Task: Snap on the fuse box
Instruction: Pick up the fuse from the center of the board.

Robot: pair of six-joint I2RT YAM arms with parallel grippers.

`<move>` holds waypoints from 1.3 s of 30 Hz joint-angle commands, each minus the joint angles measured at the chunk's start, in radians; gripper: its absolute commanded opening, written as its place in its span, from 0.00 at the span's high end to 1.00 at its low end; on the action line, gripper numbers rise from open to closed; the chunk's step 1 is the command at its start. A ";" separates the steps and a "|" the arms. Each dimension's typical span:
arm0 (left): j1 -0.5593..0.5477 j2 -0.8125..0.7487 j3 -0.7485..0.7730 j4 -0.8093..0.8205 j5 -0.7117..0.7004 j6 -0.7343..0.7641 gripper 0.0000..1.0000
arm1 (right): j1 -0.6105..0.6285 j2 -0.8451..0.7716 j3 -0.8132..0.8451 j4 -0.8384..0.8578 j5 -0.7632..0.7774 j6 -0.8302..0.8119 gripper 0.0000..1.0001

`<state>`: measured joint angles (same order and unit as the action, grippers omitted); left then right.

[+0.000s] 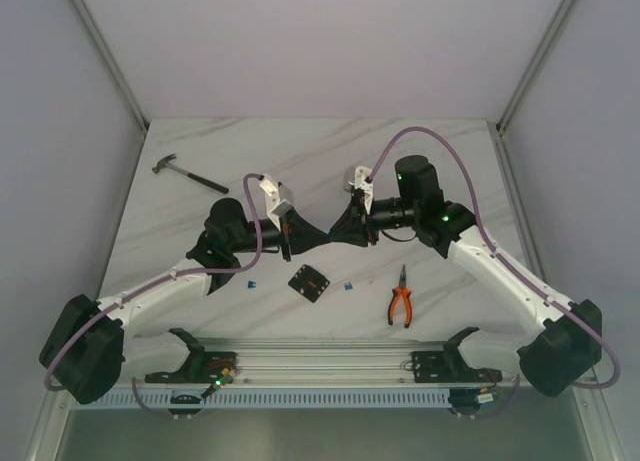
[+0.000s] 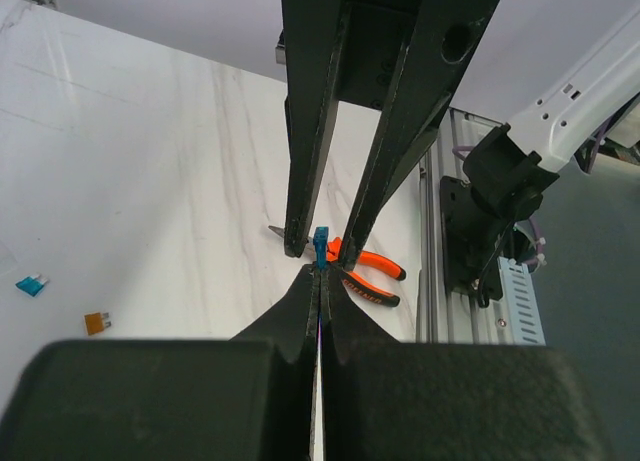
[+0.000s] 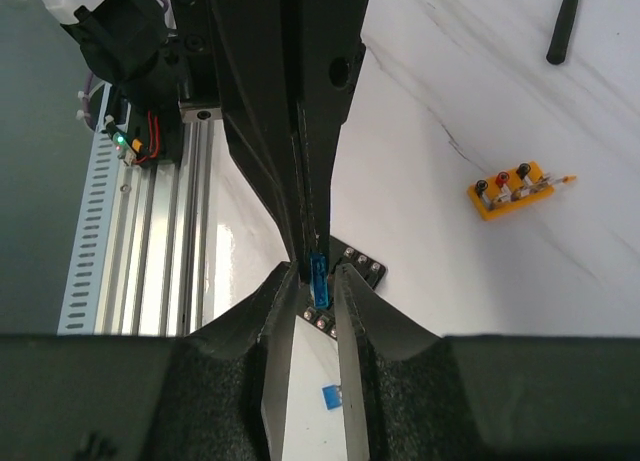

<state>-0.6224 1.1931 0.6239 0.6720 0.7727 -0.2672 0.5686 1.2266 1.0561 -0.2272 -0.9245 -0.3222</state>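
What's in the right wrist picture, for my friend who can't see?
A small blue fuse, pinched by the left fingers, sits between the open right fingers. The black fuse box lies behind it, an orange block farther away.

A white counter [image 1: 400, 151] with faint grey marble veins lies under soft, even light. A plain, pale lavender-grey back wall [image 1: 320, 41] and matching side walls [image 1: 50, 181] enclose it, meeting at the rear corners behind slanting aluminium posts [image 1: 105, 51]. A ribbed aluminium rail [image 1: 320, 359] runs along the counter's near edge.
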 commanded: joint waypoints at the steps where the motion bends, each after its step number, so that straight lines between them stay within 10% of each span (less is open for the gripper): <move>1: -0.004 -0.007 0.025 0.014 0.032 0.029 1.00 | -0.007 -0.009 0.047 -0.004 -0.049 -0.002 0.73; 19: -0.003 -0.007 0.017 0.010 -0.015 0.025 0.98 | -0.014 0.002 0.054 -0.041 -0.065 -0.009 1.00; 30: -0.002 -0.034 -0.044 -0.259 -0.543 -0.207 0.40 | 0.054 0.004 -0.021 -0.006 0.335 0.147 1.00; 39: -0.003 -0.031 -0.127 -0.468 -0.613 -0.562 0.29 | 0.167 0.034 -0.080 0.050 0.590 0.236 1.00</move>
<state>-0.6266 1.1713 0.5270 0.3225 0.2142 -0.6273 0.6945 1.2400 0.9871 -0.2260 -0.4778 -0.1425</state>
